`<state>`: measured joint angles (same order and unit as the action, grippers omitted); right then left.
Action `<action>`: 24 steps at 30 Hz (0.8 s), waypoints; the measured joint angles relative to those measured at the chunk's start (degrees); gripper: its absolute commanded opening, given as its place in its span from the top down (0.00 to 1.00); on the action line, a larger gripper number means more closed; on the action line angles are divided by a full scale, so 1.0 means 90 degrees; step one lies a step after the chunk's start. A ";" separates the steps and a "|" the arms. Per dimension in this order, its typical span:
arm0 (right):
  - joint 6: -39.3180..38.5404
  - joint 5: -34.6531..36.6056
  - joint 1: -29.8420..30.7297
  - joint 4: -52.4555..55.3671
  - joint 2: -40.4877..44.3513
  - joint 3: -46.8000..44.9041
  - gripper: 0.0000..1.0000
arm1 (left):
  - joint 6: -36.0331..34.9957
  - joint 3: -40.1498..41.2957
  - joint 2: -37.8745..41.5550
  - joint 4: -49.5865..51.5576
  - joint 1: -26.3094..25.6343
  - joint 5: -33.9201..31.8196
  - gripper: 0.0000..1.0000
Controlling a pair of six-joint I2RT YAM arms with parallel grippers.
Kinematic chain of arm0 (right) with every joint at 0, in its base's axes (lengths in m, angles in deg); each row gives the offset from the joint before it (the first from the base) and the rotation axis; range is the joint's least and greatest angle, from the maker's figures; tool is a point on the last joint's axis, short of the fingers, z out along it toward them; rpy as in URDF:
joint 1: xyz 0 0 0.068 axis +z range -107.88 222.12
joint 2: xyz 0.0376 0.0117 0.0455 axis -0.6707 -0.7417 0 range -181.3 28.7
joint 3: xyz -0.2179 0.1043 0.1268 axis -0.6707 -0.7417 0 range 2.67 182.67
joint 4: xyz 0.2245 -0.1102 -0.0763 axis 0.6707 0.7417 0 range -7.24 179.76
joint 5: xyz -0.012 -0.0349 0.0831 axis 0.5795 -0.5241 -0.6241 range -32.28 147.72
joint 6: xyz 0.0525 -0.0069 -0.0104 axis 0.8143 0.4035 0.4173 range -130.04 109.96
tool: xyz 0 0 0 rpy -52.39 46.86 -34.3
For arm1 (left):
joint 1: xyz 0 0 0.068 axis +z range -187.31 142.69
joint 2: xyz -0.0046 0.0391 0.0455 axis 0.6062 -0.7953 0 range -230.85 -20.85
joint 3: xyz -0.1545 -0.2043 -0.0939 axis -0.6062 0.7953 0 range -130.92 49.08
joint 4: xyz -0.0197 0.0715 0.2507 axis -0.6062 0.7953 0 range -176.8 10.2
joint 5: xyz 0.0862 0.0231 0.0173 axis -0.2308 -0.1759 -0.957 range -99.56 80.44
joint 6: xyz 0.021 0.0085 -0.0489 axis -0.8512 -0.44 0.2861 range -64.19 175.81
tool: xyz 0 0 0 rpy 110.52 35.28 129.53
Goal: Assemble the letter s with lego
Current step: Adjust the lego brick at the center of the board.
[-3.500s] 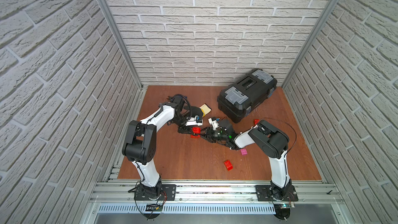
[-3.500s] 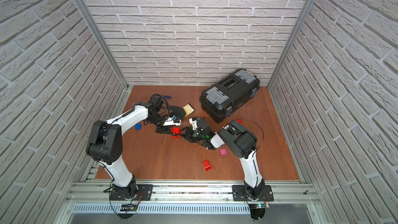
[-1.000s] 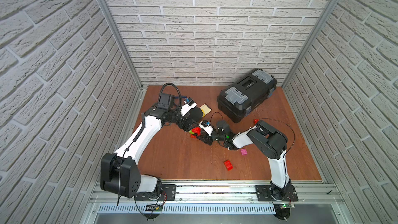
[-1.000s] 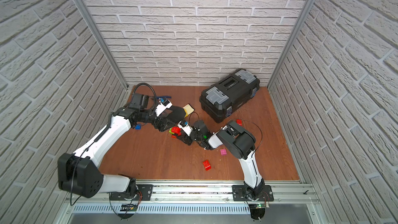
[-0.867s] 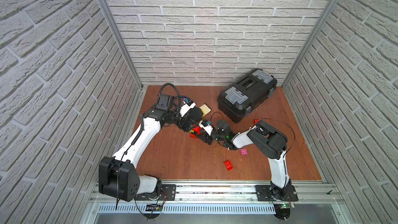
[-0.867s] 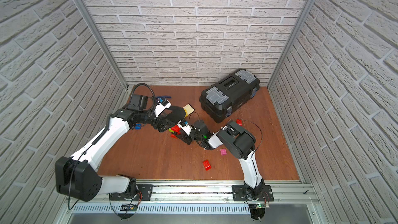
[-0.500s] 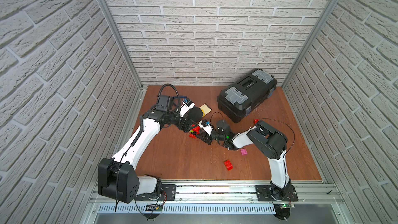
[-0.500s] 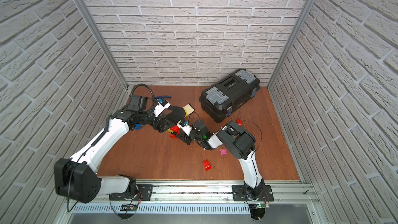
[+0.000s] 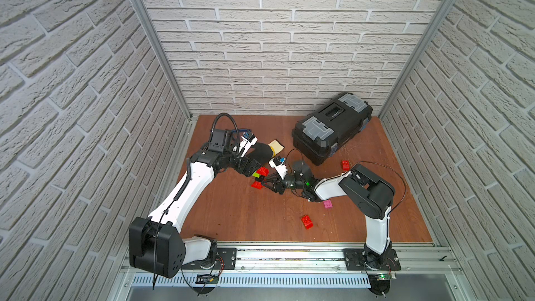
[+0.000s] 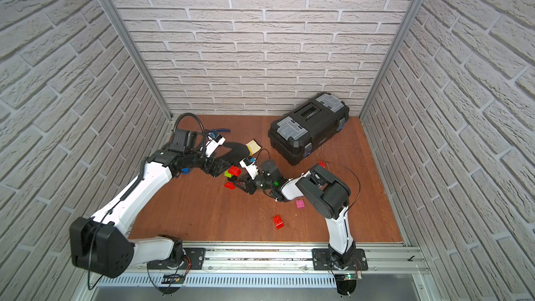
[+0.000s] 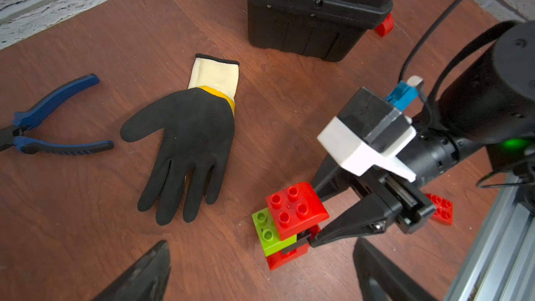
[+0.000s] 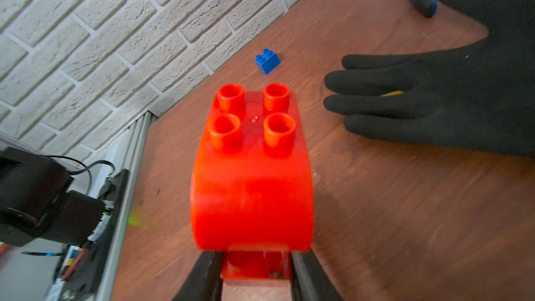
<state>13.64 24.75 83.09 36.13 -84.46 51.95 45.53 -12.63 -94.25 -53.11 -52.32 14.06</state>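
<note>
Op: Pinching the lego stack (image 11: 289, 224) low down: my R gripper (image 12: 254, 273) is clamped on it under the curved red cap (image 12: 252, 183), mid-table, near the glove (image 11: 191, 146).
Desk: L side?
Op: L gripper (image 9: 253, 167) jaws wide apart, empty, near the stack, not touching.
Desk: Handling?
Op: Light, stiff, slick plastic, I'd judge. Take flat side walls, not the cap; stud joints may pop if twisted. Spare red brick (image 9: 307, 222) & pink brick (image 9: 327, 204) lie well apart.
</note>
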 measured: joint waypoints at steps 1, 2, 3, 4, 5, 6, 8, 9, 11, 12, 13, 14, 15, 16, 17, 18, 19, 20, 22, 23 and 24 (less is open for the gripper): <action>0.0214 -0.0049 0.0017 0.0107 0.0032 0.0007 0.73 | 0.0002 0.0027 0.0015 -0.0022 0.0000 -0.0034 0.02; 0.0481 -0.0095 0.0029 0.0223 0.0039 0.0029 0.73 | 0.0007 0.0041 0.0019 -0.0036 0.0000 -0.0063 0.02; 0.0682 -0.0131 0.0039 0.0323 0.0039 0.0051 0.73 | 0.0010 0.0046 0.0019 -0.0039 0.0000 -0.0083 0.02; 0.0889 -0.0172 0.0046 0.0413 0.0036 0.0061 0.73 | 0.0010 0.0046 0.0019 -0.0041 0.0000 -0.0104 0.02; 0.1158 -0.0211 0.0049 0.0457 0.0034 0.0061 0.73 | 0.0007 0.0046 0.0019 -0.0046 0.0000 -0.0138 0.02; 0.1348 -0.0245 0.0051 0.0457 0.0024 0.0063 0.73 | 0.0007 0.0046 0.0019 -0.0053 0.0000 -0.0170 0.02; 0.1829 -0.0369 0.0056 0.0449 -0.0070 0.0134 0.73 | 0.0007 0.0070 0.0019 -0.0092 0.0000 -0.0240 0.02; 0.2006 -0.0420 0.0058 0.0435 -0.0134 0.0177 0.73 | 0.0007 0.0090 0.0027 -0.0109 0.0000 -0.0274 0.02; 0.2431 -0.0527 0.0061 0.0391 -0.0289 0.0257 0.71 | 0.0012 0.0153 0.0049 -0.0141 0.0000 -0.0347 0.02; 0.2591 -0.0563 0.0061 0.0379 -0.0347 0.0284 0.71 | 0.0022 0.0180 0.0070 -0.0153 0.0000 -0.0381 0.02; 0.2766 -0.0614 0.0061 0.0376 -0.0420 0.0325 0.71 | 0.0044 0.0216 0.0097 -0.0192 0.0000 -0.0430 0.02; 0.2931 -0.0651 0.0063 0.0381 -0.0495 0.0372 0.71 | 0.0061 0.0245 0.0131 -0.0223 0.0000 -0.0476 0.02; 0.3070 -0.0670 0.0063 0.0406 -0.0554 0.0415 0.71 | 0.0095 0.0260 0.0158 -0.0240 0.0000 -0.0520 0.02; 0.3198 -0.0697 0.0063 0.0418 -0.0607 0.0461 0.71 | 0.0114 0.0274 0.0189 -0.0267 0.0000 -0.0561 0.02; 0.3337 -0.0714 0.0063 0.0447 -0.0641 0.0498 0.71 | 0.0131 0.0282 0.0214 -0.0291 0.0000 -0.0597 0.02; 0.3453 -0.0731 0.0063 0.0452 -0.0653 0.0520 0.71 | 0.0148 0.0284 0.0228 -0.0311 0.0000 -0.0619 0.02; 0.3568 -0.0755 0.0063 0.0459 -0.0658 0.0546 0.71 | 0.0160 0.0294 0.0240 -0.0345 0.0000 -0.0644 0.02; 0.3684 -0.0780 0.0063 0.0466 -0.0665 0.0588 0.70 | 0.0170 0.0308 0.0248 -0.0384 0.0000 -0.0663 0.02; 0.3859 -0.0831 0.0063 0.0469 -0.0707 0.0695 0.71 | 0.0180 0.0338 0.0253 -0.0440 0.0000 -0.0699 0.02; 0.3978 -0.0850 0.0063 0.0471 -0.0741 0.0750 0.71 | 0.0204 0.0355 0.0253 -0.0459 0.0000 -0.0719 0.02; 0.4036 -0.0879 0.0063 0.0471 -0.0775 0.0792 0.70 | 0.0223 0.0367 0.0253 -0.0471 0.0000 -0.0736 0.02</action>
<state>49.97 16.84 83.66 40.37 -91.43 59.07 47.54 -9.33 -91.98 -57.35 -52.32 7.44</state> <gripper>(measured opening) 0.354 0.982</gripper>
